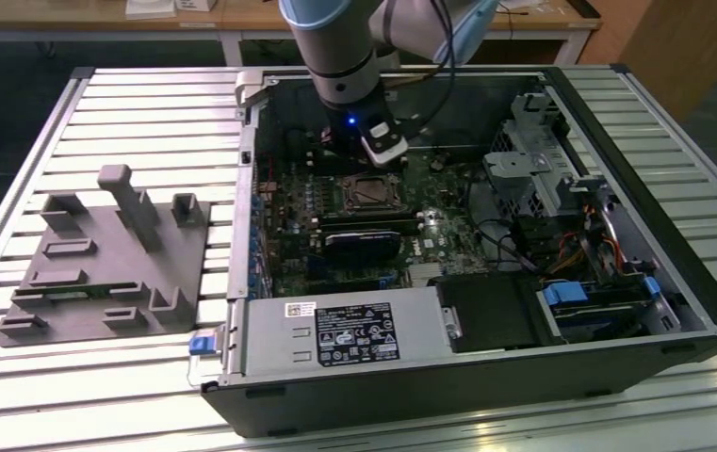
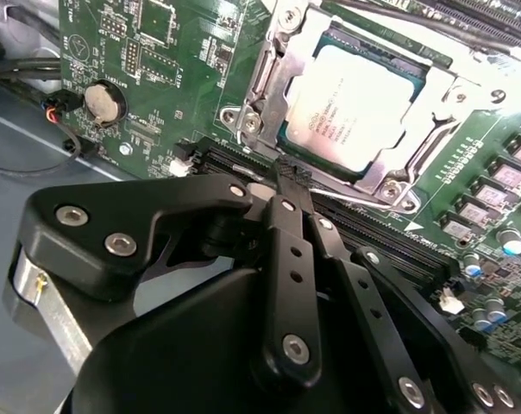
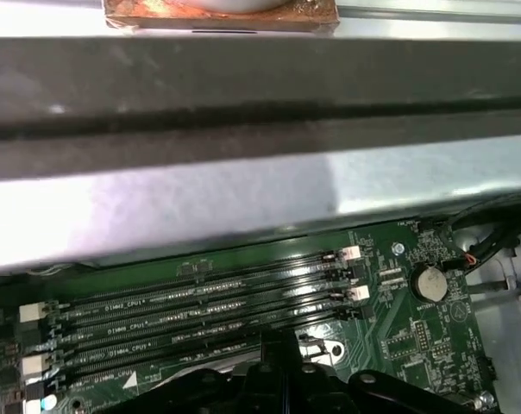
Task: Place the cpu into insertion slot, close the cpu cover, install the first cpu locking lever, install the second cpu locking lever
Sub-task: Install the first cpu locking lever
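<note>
Inside the silvery square cpu cover [image 2: 273,69] sits the flat dull-metal cpu [image 2: 355,103].

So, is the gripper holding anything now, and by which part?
Apparently nothing: the gripper is shut, its black fingers meeting at the edge of the socket, where the silvery-tan square chip is seated.

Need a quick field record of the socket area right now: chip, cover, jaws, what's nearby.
chip: seated, metal top showing through the cover's cut-out
cover: down flat around the chip
gripper: jaws shut, tips at the cover's edge, beside the memory slots
nearby: coin battery on the board
setting: open computer case, arm reaching in from above
</note>
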